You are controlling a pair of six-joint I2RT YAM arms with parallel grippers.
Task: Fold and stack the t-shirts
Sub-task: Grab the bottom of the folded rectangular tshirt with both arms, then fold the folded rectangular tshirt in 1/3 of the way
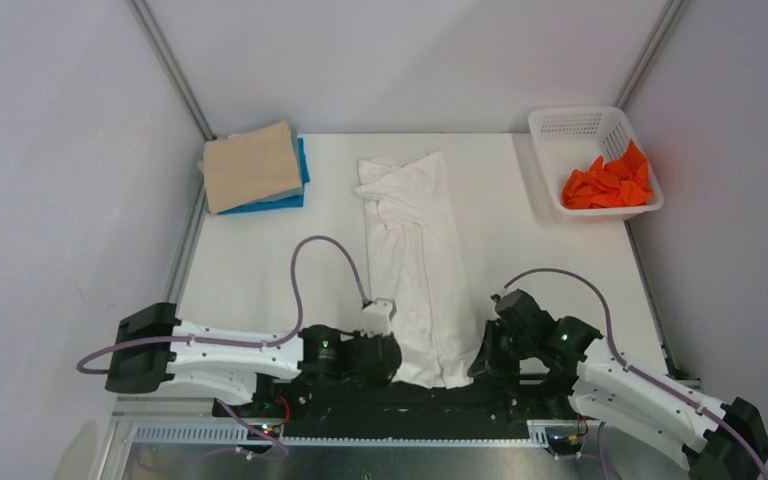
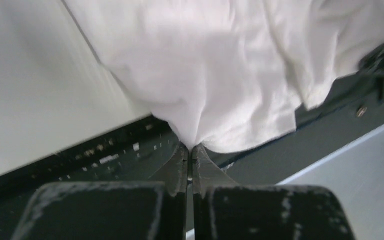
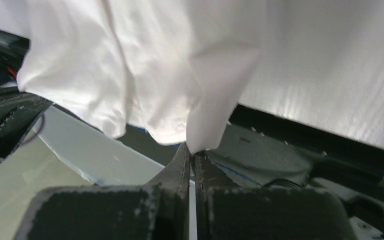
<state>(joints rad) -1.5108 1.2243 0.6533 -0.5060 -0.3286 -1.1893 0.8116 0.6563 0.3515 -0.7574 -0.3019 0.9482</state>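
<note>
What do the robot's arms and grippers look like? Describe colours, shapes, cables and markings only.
The left arm and right arm have white shells between black joints, each with a green light and a looping lilac cable. The left gripper and right gripper have black, scuffed fingers tapering to thin tips.

A shirt (image 1: 415, 260) runs down the middle of the tabletop (image 1: 260, 270), its near end between the left tool (image 1: 392, 362) and the right tool (image 1: 480, 362). A stack (image 1: 252, 165) sits far left. A basket (image 1: 572, 123), far right, holds another shirt (image 1: 608, 185).
</note>
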